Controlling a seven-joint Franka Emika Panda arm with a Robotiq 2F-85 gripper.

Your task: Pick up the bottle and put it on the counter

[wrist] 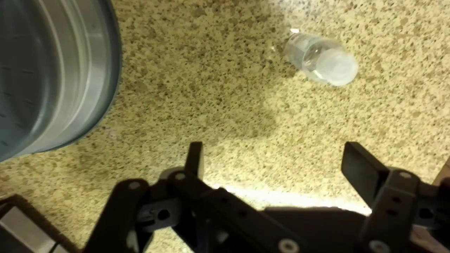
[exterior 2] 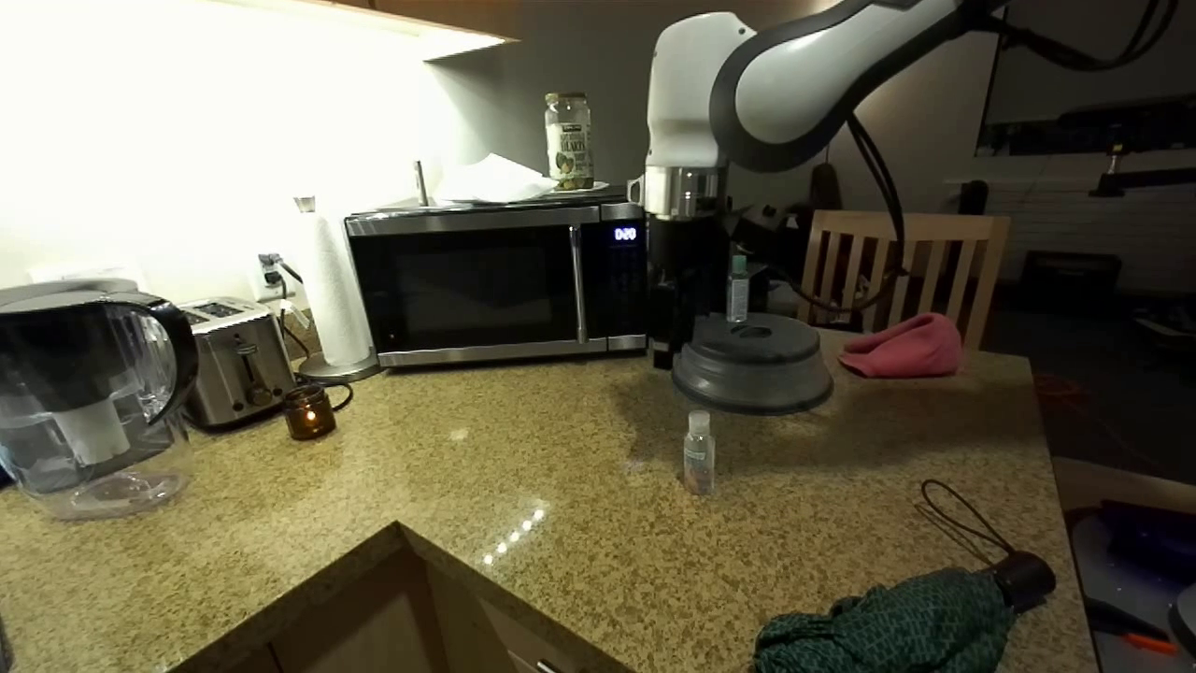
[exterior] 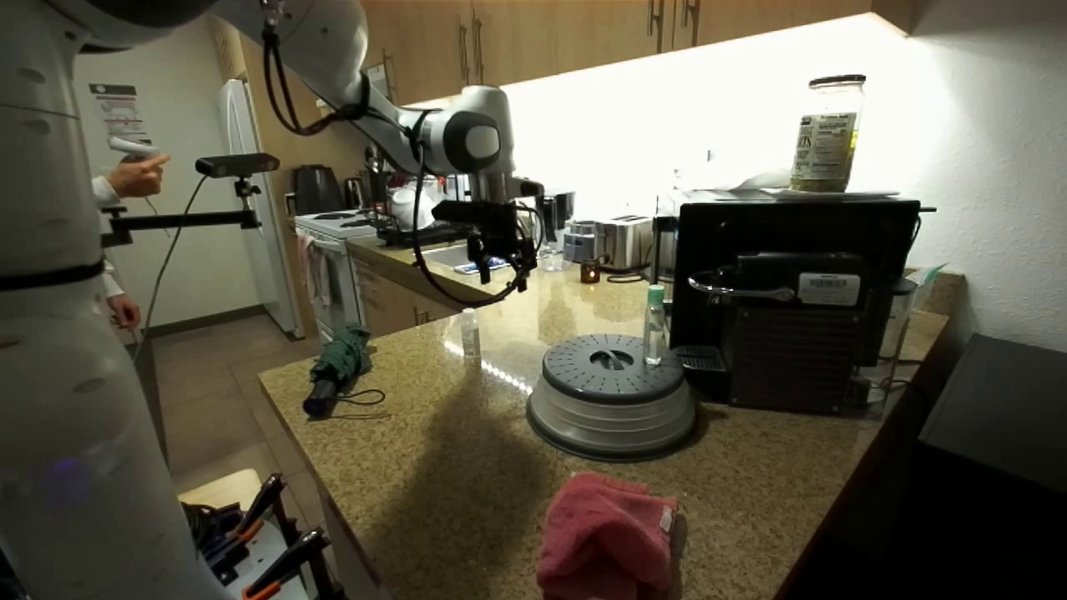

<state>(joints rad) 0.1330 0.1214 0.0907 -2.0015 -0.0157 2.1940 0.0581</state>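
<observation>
Plainly, both bottles point straight up, long axes vertical.

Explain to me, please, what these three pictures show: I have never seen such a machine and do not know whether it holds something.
The white machine is a robot arm, ending in a black gripper, a kind of two-fingered claw. Its jaws are open and hold nothing. Two pictures were taken from outside the robot, from different places; the close view, looking down, was taken from its wrist. On the speckled counter stand a small clear bottle and a round grey cover; a green-capped bottle stands on top of that cover. A pink cloth and a folded green umbrella also lie on the counter.
</observation>
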